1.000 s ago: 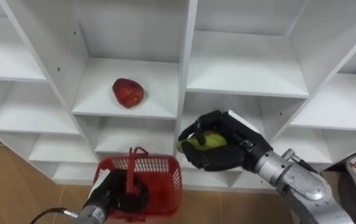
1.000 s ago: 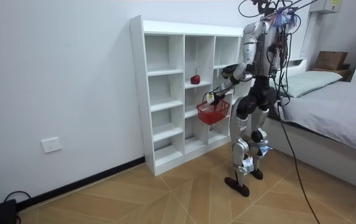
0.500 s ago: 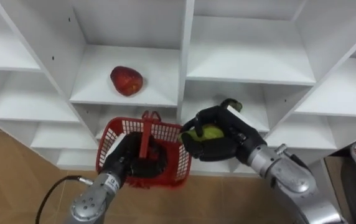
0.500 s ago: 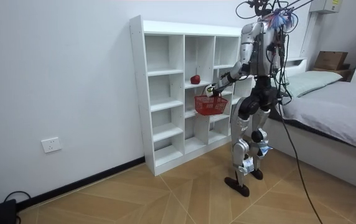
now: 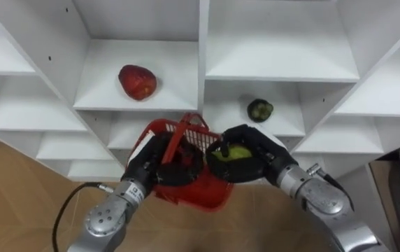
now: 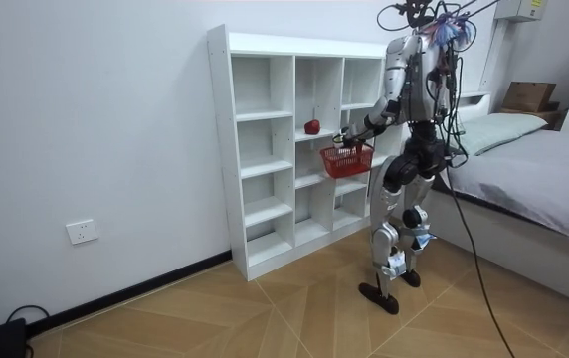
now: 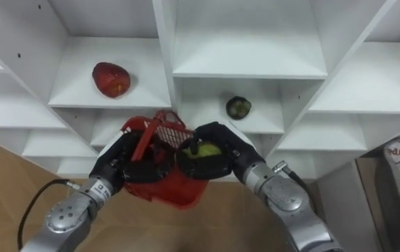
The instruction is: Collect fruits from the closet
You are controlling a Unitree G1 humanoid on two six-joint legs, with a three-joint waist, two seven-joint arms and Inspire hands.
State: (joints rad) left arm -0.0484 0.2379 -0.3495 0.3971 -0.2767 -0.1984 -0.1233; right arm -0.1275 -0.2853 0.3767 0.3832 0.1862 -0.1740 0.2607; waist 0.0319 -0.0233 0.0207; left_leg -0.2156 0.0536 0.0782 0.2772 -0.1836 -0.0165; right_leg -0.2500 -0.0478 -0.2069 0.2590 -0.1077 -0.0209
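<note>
Since a second ago you have lifted the red basket (image 5: pixel 198 197) up and across to the right hand (image 5: pixel 261 165), and a dark green fruit (image 5: pixel 259 109) has come into sight on the closet (image 5: pixel 277 64) shelf behind it.

In the left eye view, the left hand (image 5: pixel 149 168) has its fingers wrapped round the basket's handle, and the basket hangs tilted. The right hand's fingers are curled round a light green fruit (image 5: pixel 238 151), which sits at the basket's rim and is not yet let go. A red fruit (image 5: pixel 137 81) lies on the shelf above and to the left, apart from both hands.

The right eye view shows the same grips, with the held fruit right against the basket's edge.

In the room view you stand close before the closet, basket raised to about the red fruit's shelf, with a bed (image 6: pixel 548 164) on the room view's right.

The fruit looks firm, smooth and light, and likely to bruise, so lower it in rather than drop it. Take the others round their widest part. The basket looks light and apt to swing.
</note>
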